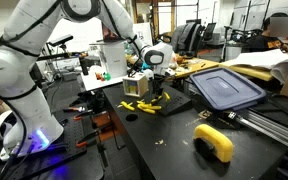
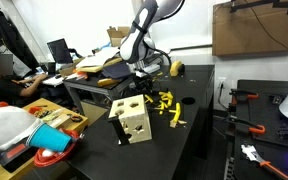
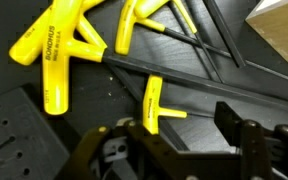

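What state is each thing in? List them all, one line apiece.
gripper: jaws open, poised over the small hex key, not gripping it.
small hex key: lying flat on the table, free.
large hex key: lying flat, untouched.
wooden box: upright, standing apart from the keys.
blue lid: lying flat, not on any container.

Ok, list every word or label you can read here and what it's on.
"BONDHUS": large yellow T-handle hex key, wrist view; the finer line beside it is blurred.
Print on the small yellow T-handle hex key: too small to read.
Both exterior views: nothing legible.
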Controlling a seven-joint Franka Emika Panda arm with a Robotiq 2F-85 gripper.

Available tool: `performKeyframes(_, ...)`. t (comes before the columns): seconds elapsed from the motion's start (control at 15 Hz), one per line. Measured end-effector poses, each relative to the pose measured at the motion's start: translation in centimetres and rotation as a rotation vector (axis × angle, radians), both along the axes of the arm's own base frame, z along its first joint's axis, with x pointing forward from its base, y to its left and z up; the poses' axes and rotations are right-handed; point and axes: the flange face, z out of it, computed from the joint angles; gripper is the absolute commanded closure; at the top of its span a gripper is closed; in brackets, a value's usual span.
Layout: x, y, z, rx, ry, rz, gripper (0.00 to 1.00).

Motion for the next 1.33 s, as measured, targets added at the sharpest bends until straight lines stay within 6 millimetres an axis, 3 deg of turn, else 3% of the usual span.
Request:
performKeyframes(0.27, 0.3, -0.1, 0.1, -0.036, -0.019, -0.008, 0.88)
performKeyframes(0.4, 0.3, -0.4, 0.1, -0.045, -0.021, -0.009, 0.99)
performKeyframes(1.0, 0.6, -1.0, 1.0, -0.092, -0.048, -0.022, 1.00)
performKeyframes(1.07, 0.6, -1.1, 1.3, -0.103, -0.050, -0.019, 0.74)
performKeyframes(1.2, 0.3, -1.2, 2.2, -0.129, -0.055, -0.007, 0.67)
performKeyframes(1.33, -0.1, -1.1, 2.9, -0.143, -0.058, 0.012, 0.51)
